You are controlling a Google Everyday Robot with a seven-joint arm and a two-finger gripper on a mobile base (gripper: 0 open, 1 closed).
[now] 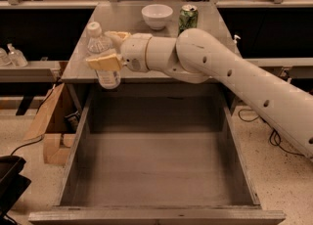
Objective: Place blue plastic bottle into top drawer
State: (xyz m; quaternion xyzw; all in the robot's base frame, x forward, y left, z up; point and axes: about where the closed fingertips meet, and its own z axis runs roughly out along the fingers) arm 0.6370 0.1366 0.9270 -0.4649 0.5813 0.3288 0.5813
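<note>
Gripper (104, 49) at the front left corner of the grey table (132, 19), closing on the blue plastic bottle (108, 76); one finger crosses the label on the near side, the other sits behind the bottle's shoulder. The side-on grasp at mid-body leaves the white cap and the base free; this probably suits a set-down on the base.

Bottle upright; its base shows at the line of the table's front edge, near the front left corner (exact height, and whether the base rests on anything, cannot be told).

Drawer pulled fully out below the table, floor bare; arm reaches in from the right, across the table front.

White bowl (157, 15) and green can (188, 17) stand at the back of the table, well apart from the grasp; no obstruction judged.

Next step, by judgement: close, lift, carry forward over the drawer, lower, release.
</note>
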